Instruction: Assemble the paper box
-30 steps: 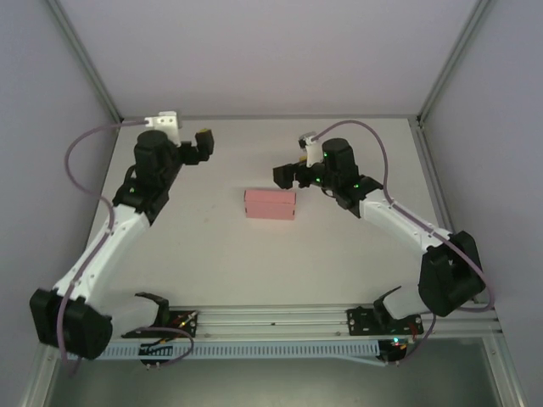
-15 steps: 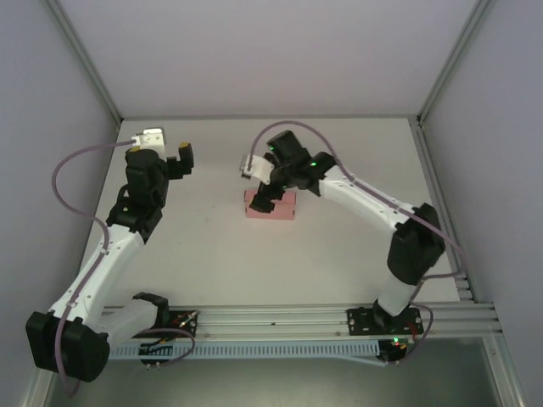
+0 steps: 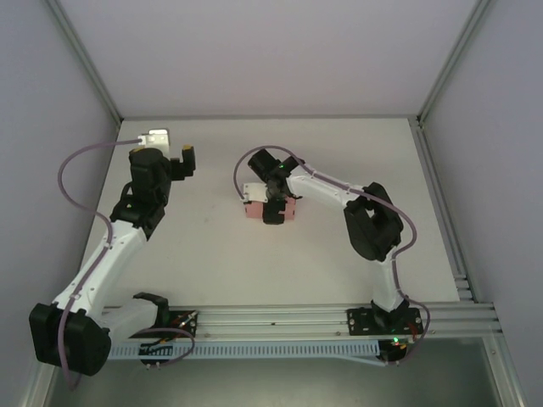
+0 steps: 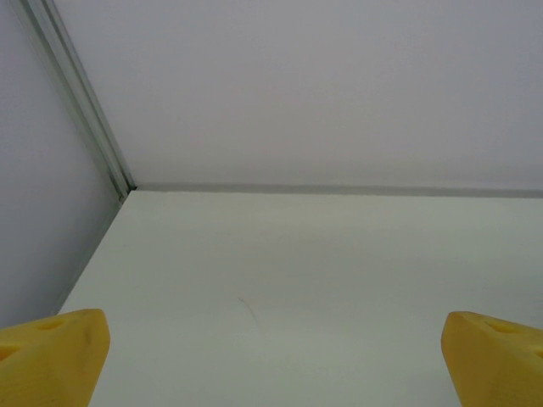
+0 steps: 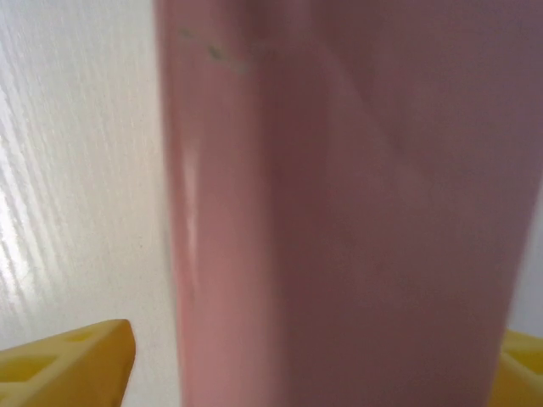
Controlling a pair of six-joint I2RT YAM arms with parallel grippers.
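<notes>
The paper box [image 3: 252, 209] is a small pink rectangular box lying flat mid-table, mostly covered by my right gripper [image 3: 273, 209], which points down onto it. In the right wrist view the pink box [image 5: 339, 212] runs up between the yellow fingers [image 5: 81, 360]. A strip of table shows between the left finger and the box's side, and the right finger sits at its other edge, so the jaws straddle it while open. My left gripper [image 3: 185, 157] hovers over the far left of the table, open with nothing between its yellow fingers [image 4: 59, 348].
The white table [image 3: 212, 263] is walled by pale panels with aluminium posts at the far corners [image 3: 114, 110]. In the left wrist view the back wall meets the table [image 4: 339, 191]. An aluminium rail [image 3: 280, 318] runs along the near edge.
My right arm has swung left from beside the box and come down over it, fingers now straddling it. The left arm drew slightly back and has stayed open.
</notes>
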